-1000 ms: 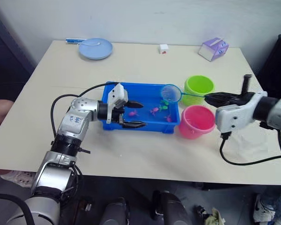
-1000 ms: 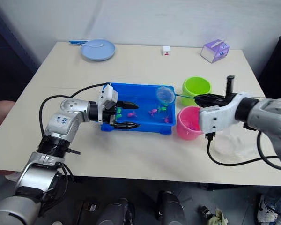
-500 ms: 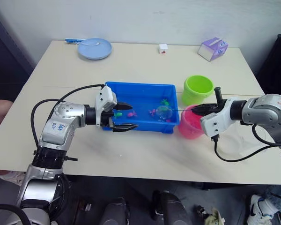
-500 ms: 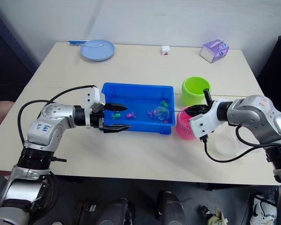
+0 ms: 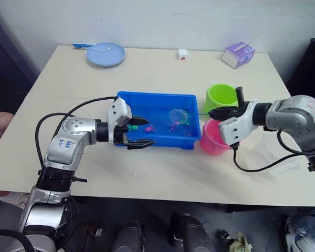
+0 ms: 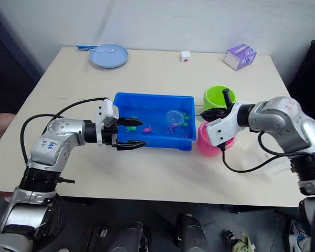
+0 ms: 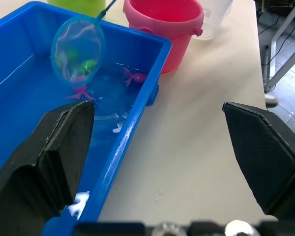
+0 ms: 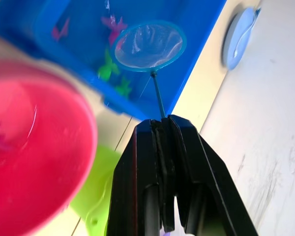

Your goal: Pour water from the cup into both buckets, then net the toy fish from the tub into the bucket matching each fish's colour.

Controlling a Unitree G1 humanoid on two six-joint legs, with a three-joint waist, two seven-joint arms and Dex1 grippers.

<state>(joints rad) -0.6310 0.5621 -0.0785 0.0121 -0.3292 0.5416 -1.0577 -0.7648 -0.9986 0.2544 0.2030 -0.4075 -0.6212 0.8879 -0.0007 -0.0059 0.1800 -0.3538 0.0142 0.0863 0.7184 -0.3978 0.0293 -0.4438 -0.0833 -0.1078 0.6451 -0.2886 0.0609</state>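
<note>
The blue tub point(image 5: 127, 100) sits mid-table with water and several tiny fish in it, among them a pink fish point(image 5: 148, 127) and a green fish point(image 5: 186, 113). My right gripper point(image 5: 216, 112) is shut on the thin handle of the net point(image 5: 177, 115). The net's hoop hangs low over the tub's right half; I cannot tell whether a fish is in it. Right of the tub stand the lime green bucket point(image 5: 222, 97) and, nearer me, the pink bucket point(image 5: 215, 137). The clear cup point(image 7: 215, 19) stands right of the pink bucket. My left gripper point(image 5: 148, 131) is open at the tub's front-left corner.
At the back of the table are a pale blue plate point(image 5: 105, 54), a small white cube point(image 5: 182, 54) and a purple box point(image 5: 239, 54). A black cable point(image 5: 254, 167) loops over the table from my right wrist.
The net came down from above the tub's far right rim into the water, then moved a little up and leftward. My left gripper drew back slightly over the tub's left end.
</note>
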